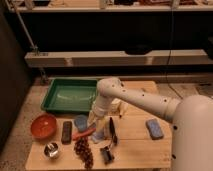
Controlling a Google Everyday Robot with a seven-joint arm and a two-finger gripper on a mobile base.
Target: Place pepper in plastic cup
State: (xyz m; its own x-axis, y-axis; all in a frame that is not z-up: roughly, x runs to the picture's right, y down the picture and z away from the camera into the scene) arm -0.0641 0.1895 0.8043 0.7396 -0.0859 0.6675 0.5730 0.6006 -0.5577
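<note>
A long red pepper [83,133] lies just in front of a low blue plastic cup [81,122] on the wooden table [135,150]. My gripper [96,131] hangs down from the white arm [107,95]. It sits at the pepper's right end, right of the cup and close to the tabletop. The arm hides where the gripper meets the pepper.
A green tray [67,95] stands at the back left. A red bowl [43,125], a dark brown bar [66,132], a small metal cup [51,149], a bunch of dark grapes [84,151], a black tool [110,142] and a blue sponge [154,128] lie around.
</note>
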